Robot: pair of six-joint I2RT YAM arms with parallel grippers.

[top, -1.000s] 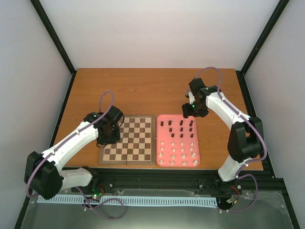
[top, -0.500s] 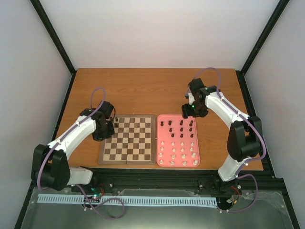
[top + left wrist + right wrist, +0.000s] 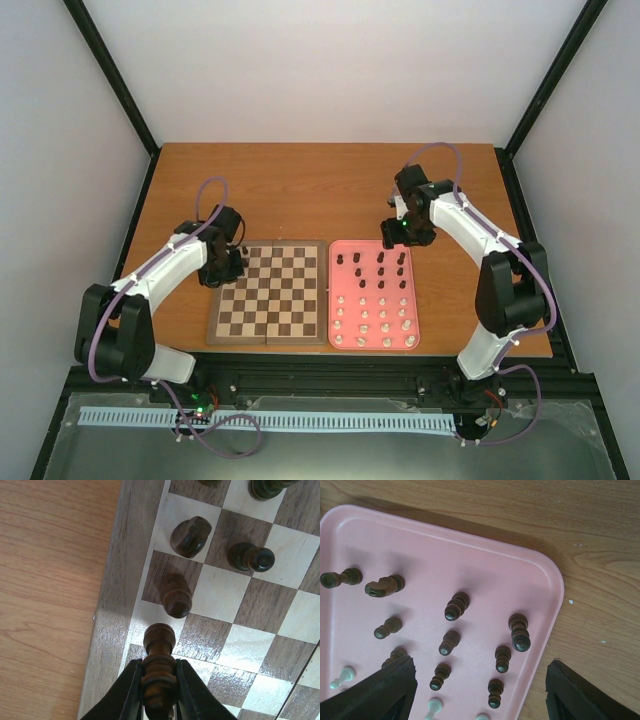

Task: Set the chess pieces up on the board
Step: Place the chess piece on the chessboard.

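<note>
- Two grippers work over the orange-brown wooden table (image 3: 300, 190). The left gripper (image 3: 238, 262) is at the far left corner of the board, and the right gripper (image 3: 397, 236) is above the far right corner of the tray.
- The square wooden chessboard of light and dark brown squares (image 3: 268, 300) lies flat, just left of the pink rectangular tray (image 3: 333, 300).
- In the left wrist view, the left gripper's fingers are clamped on the stem of a dark brown chess piece (image 3: 159, 639) with a rounded head. The piece is held over the squares along the board's left border. Whether its base touches the board cannot be told.
- Several other dark brown pieces (image 3: 174, 596) already stand on nearby squares in that corner.
- In the right wrist view, the right gripper's fingers are spread wide with nothing between them.
- The tray holds dark brown figures (image 3: 456, 605) in its far rows and cream-white pieces (image 3: 381, 322) in its near rows.
</note>
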